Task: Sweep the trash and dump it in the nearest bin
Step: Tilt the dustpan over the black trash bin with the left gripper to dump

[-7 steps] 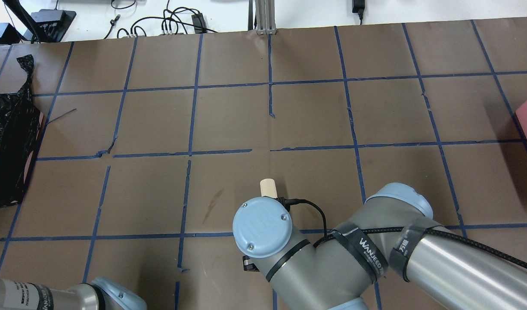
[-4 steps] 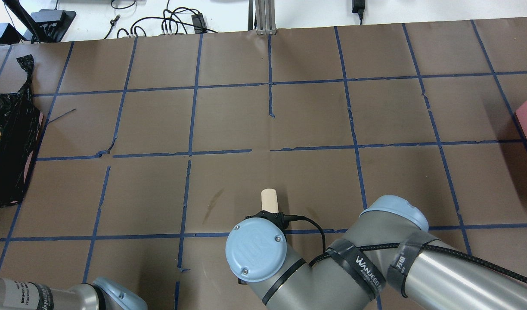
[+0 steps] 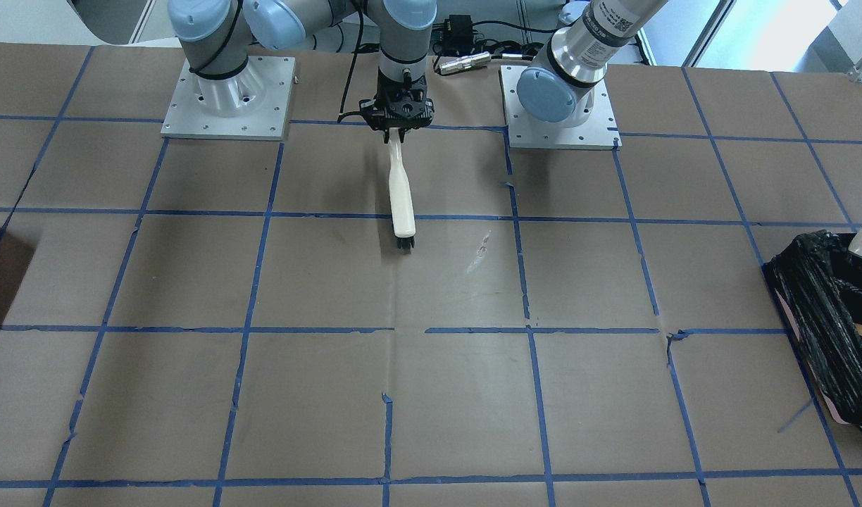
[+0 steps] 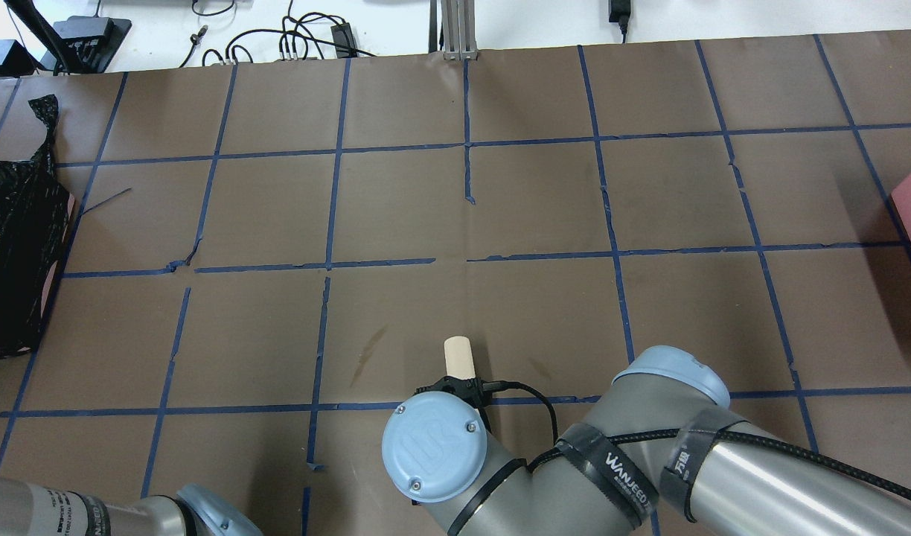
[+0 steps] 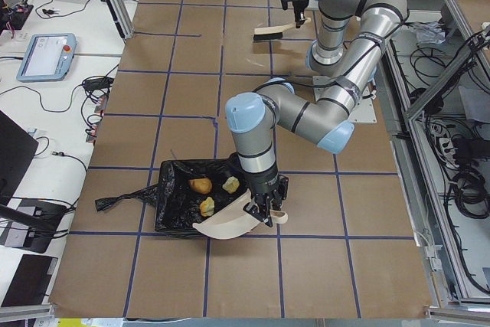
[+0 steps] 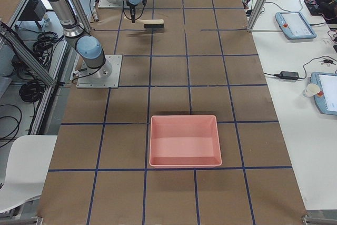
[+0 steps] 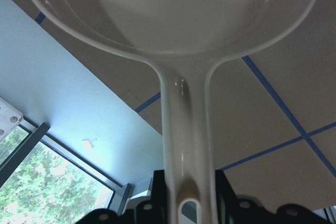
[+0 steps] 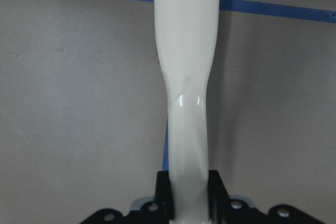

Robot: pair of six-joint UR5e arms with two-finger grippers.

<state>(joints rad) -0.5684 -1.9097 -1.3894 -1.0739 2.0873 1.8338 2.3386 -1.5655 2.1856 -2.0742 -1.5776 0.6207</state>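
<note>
Spanning every view, the brown papered surface (image 4: 396, 216) is gridded with blue tape. The bin (image 5: 176, 208) sits at its end on the robot's left, and a bare pink tub (image 6: 184, 140) sits well apart at the other end. The left gripper (image 5: 264, 206) is clamped on the handle of a cream dustpan (image 5: 230, 225), which is tilted over the bin's near edge. The right gripper (image 3: 396, 135) is closed on the end of a cream-handled brush (image 3: 401, 193), close to the robot's bases. All three pieces of trash (image 5: 200, 185) lie on the black liner inside the bin, so the dumping looks done.

The main risk I see is the pan's lip catching the loose, crinkled liner as it withdraws, which could drag the bin or spill the scraps.

A strap (image 4: 627, 473) on the right arm reads "WANJEED". The other labels are too small to read.
</note>
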